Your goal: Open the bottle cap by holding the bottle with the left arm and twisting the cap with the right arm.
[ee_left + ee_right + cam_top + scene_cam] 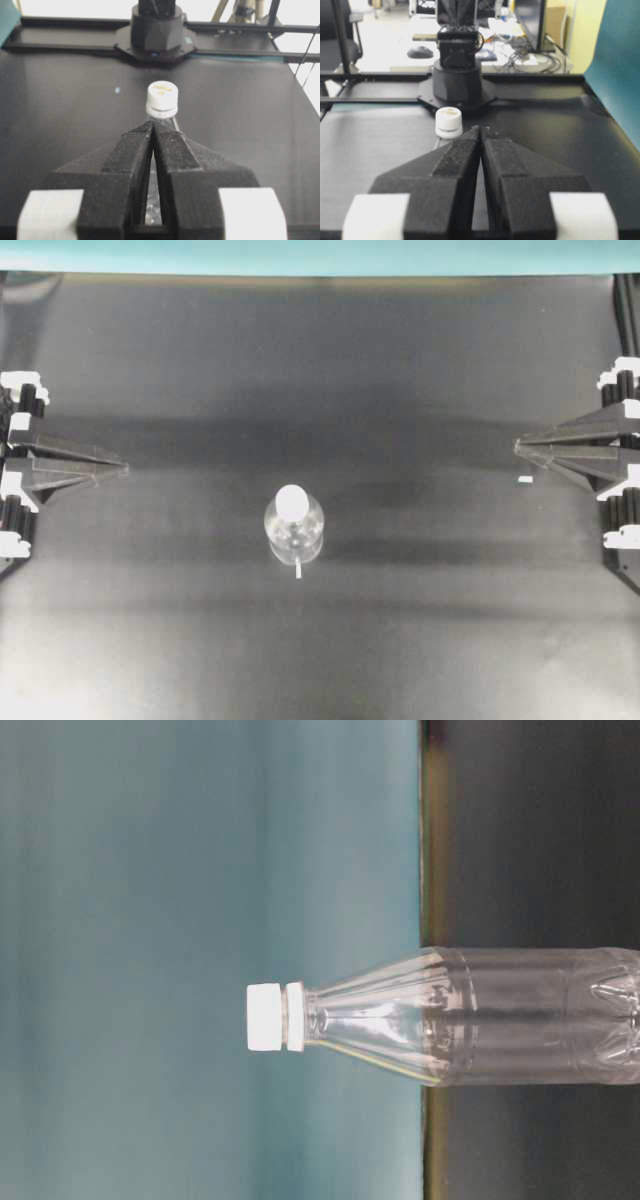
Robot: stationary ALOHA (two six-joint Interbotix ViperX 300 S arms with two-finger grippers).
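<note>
Bottle (294, 528) upright mid-desk (150, 640), cap (292, 502) on, untouched. Left gripper (122, 469) and right gripper (518, 446) parked at opposite edges, jaws closed and empty, well apart from the bottle; likely rest pose before approach.

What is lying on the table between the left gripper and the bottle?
Nothing: in the overhead view only bare black table separates the left gripper from the bottle.
</note>
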